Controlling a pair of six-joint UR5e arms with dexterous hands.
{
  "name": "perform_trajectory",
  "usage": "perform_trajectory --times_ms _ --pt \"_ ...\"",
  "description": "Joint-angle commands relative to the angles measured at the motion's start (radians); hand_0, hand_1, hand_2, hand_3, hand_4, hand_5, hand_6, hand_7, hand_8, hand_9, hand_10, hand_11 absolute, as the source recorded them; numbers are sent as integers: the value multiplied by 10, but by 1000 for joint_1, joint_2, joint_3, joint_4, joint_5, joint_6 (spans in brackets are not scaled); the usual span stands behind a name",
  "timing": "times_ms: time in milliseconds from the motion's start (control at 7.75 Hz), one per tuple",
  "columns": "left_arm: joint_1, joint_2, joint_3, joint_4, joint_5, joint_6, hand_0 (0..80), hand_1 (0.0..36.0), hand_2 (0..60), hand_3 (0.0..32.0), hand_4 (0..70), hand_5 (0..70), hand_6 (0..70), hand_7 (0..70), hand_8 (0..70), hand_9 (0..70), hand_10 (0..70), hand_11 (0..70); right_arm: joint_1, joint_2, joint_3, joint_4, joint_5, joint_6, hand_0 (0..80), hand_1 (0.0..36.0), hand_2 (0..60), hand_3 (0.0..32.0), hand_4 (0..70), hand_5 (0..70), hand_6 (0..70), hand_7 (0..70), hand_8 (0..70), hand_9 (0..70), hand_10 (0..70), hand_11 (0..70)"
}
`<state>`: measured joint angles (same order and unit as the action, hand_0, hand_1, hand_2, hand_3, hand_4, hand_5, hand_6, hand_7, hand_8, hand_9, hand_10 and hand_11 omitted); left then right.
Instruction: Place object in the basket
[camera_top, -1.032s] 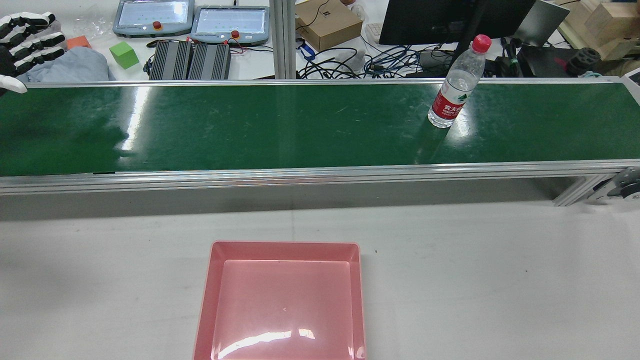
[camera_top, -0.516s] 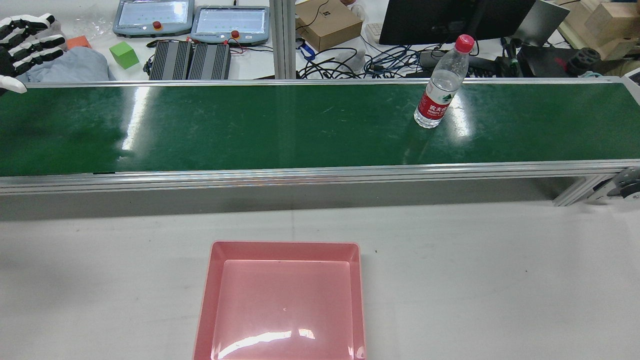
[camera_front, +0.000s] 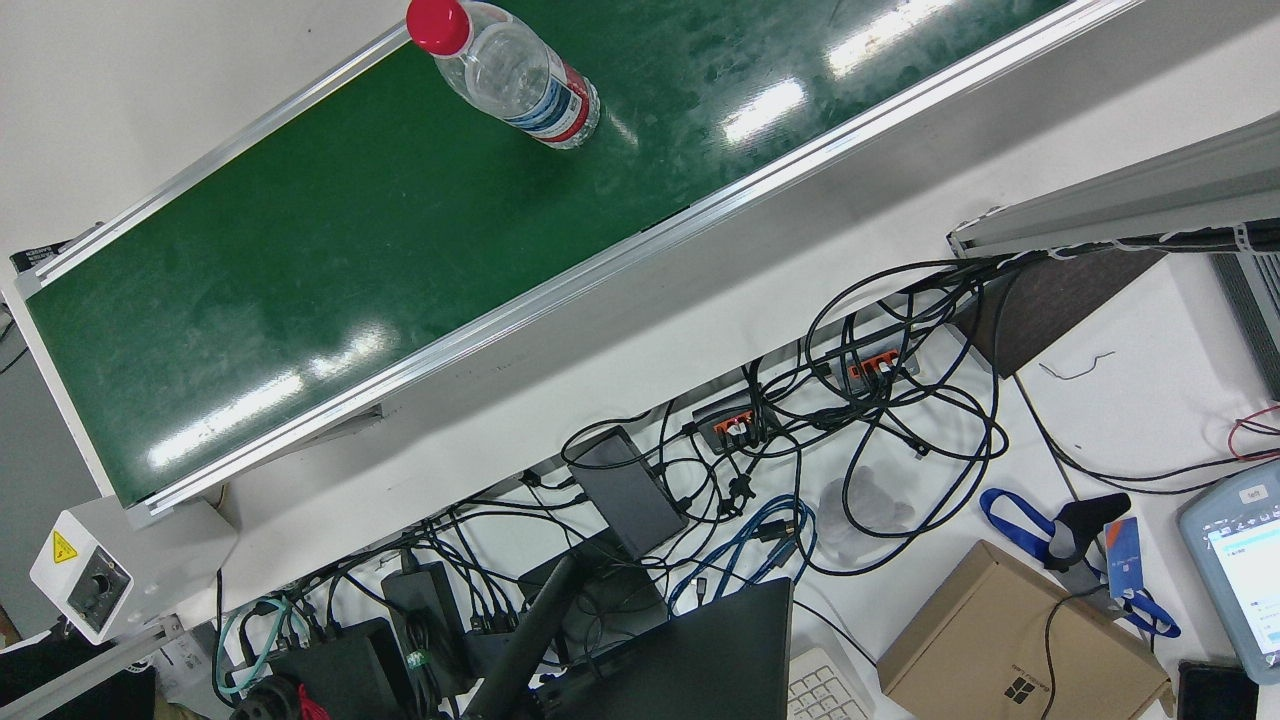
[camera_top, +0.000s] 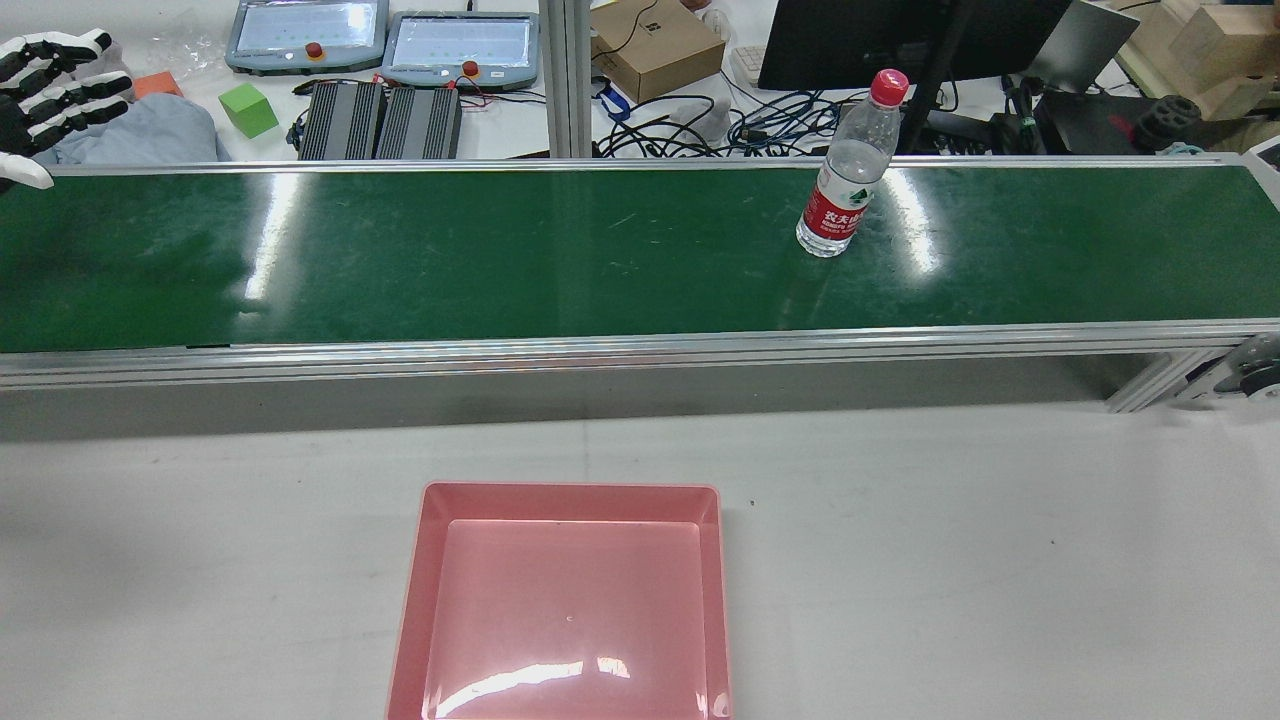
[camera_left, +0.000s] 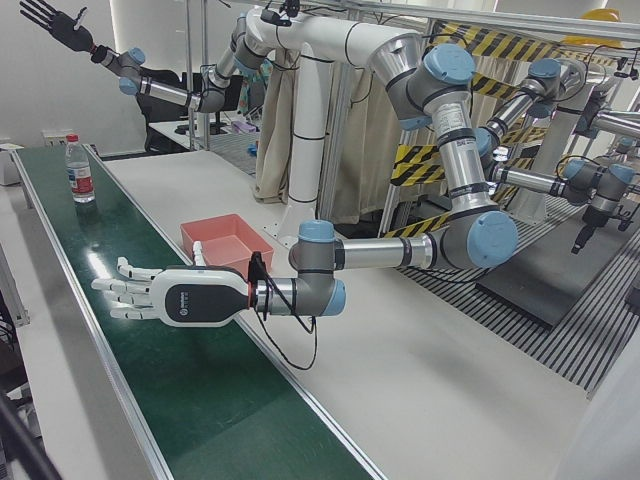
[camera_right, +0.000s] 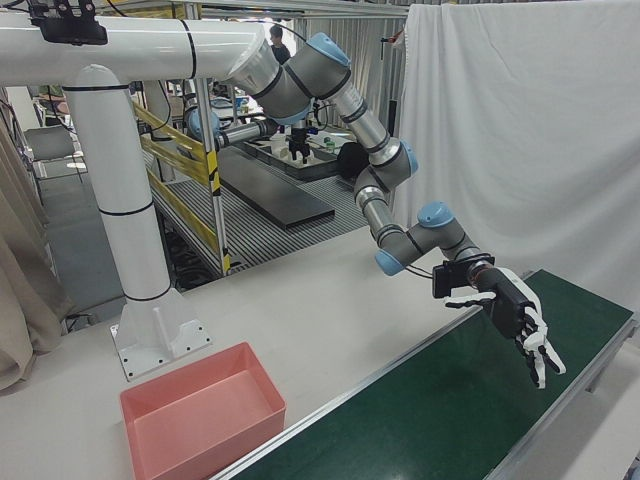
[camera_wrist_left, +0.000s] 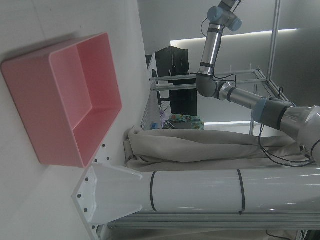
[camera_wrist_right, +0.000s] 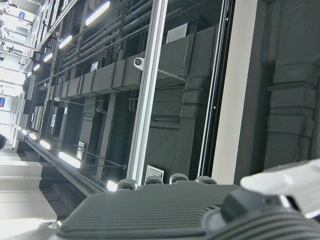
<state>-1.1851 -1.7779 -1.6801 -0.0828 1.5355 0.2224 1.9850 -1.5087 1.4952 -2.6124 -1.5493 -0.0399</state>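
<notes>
**Fingers spread and empty; bottle upright on the belt, well apart from both hands**

Fingers (camera_left: 118, 290) of the left hand (camera_left: 170, 297) are shown fully extended and fanned apart above the green belt (camera_top: 500, 250), with nothing held. The right hand (camera_left: 50, 18) is raised high at the far side of the station, its fingers likewise splayed and empty. The task's object, a clear water bottle (camera_top: 843, 185) with a red cap and red label, stands upright on the belt toward the robot's right, well apart from the left hand at the opposite end. The pink basket (camera_top: 420, 590) lies empty on the grey worktop (camera_top: 950, 560), on the robot's side of the belt.

The grasp is judged not yet begun. Several risks are foreseen. A tall, narrow bottle is easily toppled: it could be knocked over by a fingertip before the fingers are closed around its body, and then rolled along or off the belt. A grip taken near the cap could let the smooth plastic pivot or slip. Because the basket is shallow-walled, a bottle released upright or from height could tip out over the rim.
</notes>
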Motion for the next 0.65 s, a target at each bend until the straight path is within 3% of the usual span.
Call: perform_trajectory --times_ms 0,516 --pt "-1 0 -1 0 0 0 601 182 0 62 65 354 67 54 129 120 60 109 0 -1 0 0 0 0 0 0 0 0 0 0 0 0 0 0 0 0" --pt "1 0 -1 0 0 0 597 187 0 64 47 351 62 50 119 114 55 103 0 -1 -1 0 0 0 0 0 0 0 0 0 0 0 0 0 0 0"
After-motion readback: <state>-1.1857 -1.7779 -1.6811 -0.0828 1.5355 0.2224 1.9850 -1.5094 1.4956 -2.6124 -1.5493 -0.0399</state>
